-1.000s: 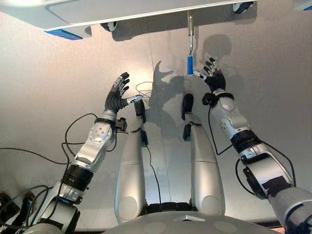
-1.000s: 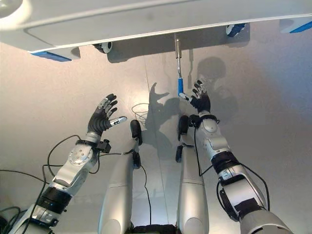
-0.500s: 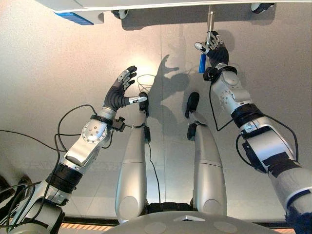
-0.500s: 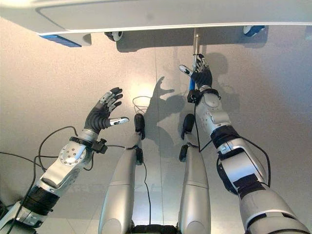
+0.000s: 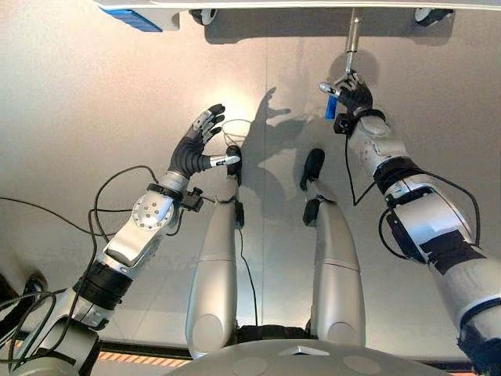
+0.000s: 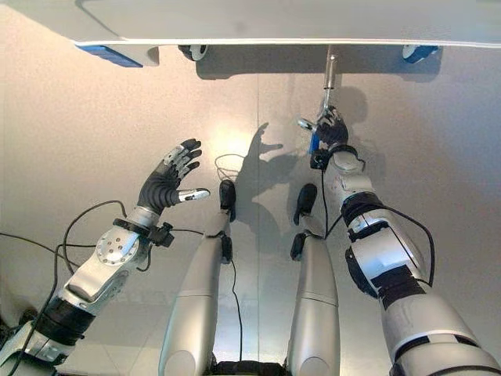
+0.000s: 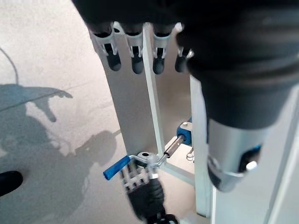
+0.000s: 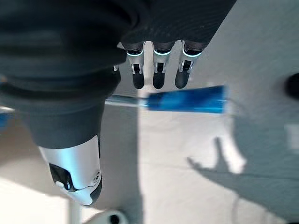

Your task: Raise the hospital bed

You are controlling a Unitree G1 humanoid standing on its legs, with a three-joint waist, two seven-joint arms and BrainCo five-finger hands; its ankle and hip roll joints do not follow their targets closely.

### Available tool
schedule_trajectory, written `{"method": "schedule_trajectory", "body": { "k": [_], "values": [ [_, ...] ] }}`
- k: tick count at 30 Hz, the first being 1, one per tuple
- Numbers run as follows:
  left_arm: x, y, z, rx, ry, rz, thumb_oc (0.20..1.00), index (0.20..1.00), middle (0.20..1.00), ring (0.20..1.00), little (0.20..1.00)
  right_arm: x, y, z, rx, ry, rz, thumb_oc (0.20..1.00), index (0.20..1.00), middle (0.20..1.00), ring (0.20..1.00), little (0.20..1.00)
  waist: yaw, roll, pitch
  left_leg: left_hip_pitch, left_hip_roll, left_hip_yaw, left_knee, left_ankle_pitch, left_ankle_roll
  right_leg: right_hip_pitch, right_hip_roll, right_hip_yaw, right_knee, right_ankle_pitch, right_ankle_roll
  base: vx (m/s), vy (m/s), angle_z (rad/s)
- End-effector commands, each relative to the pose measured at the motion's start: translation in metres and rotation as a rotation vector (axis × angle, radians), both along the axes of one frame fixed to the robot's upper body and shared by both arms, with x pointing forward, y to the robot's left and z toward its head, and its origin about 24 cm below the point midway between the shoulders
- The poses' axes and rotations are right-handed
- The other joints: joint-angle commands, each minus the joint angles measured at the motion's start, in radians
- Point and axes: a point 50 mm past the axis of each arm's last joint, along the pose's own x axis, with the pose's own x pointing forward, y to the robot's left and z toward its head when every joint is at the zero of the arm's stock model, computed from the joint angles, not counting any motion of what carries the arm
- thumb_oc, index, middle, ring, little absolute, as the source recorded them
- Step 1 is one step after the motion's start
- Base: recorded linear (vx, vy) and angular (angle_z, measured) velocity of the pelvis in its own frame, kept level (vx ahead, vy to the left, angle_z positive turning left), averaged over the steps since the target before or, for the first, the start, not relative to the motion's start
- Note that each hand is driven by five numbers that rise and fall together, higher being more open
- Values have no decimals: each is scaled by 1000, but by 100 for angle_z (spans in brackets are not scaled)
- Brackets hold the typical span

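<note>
The white hospital bed (image 5: 313, 3) stood at the 12 o'clock edge of the head views, seen from its low frame, with a blue corner bumper (image 5: 141, 19) at about 11 o'clock and a dark caster wheel (image 5: 201, 14) just beside it. From the frame, at about 1 o'clock, a metal crank rod with a blue plastic grip (image 6: 315, 143) hung down toward the light grey floor (image 5: 94, 102).

The right hand (image 6: 329, 129) was at this crank, at about 1 o'clock of the scene. In the right wrist view the blue grip (image 8: 186, 99) lay across just past the dark fingertips (image 8: 158, 80), which pointed straight, with the thumb apart; the hand was open and not closed around the grip. In the left wrist view the same hand was seen from across, beside the elbow of the crank where the blue grip (image 7: 117, 167) stuck out; whether the fingers touched the rod there I could not tell.

The left hand (image 5: 196, 146) was held in the air at about 10 o'clock, well apart from the crank, its fingers spread and straight, holding nothing.
</note>
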Motion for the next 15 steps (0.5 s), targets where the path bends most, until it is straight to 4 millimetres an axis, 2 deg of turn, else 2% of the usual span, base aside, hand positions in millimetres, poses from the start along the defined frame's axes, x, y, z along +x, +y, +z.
{"method": "schedule_trajectory", "body": {
  "k": [1, 8, 15],
  "values": [
    [-18, -18, 29, -75, -153, -107, 1000, 1000, 1000, 1000, 1000, 1, -8, 4, -52, 12, -8, 1000, 1000, 1000, 1000, 1000, -1, 82, -26, -27, -37, -22, 22, -44, 23, 2, -24, 12, -52, 27, 84, 0, 0, 0],
    [-18, -21, 32, -85, -168, -112, 1000, 1000, 1000, 1000, 1000, -3, -13, -9, -48, 67, -12, 1000, 1000, 1000, 1000, 1000, 7, 95, -26, -27, -39, -22, 15, -44, 28, -7, -24, 15, -48, 25, 83, 0, 0, 0],
    [-18, -21, 31, -90, -167, -109, 1000, 1000, 1000, 1000, 1000, -2, -8, -8, -24, 54, -4, 1000, 1000, 1000, 1000, 1000, 4, 96, -26, -29, -40, -21, 18, -47, 29, -11, -23, 20, -46, 22, 83, 0, 0, 0]
  ]
}}
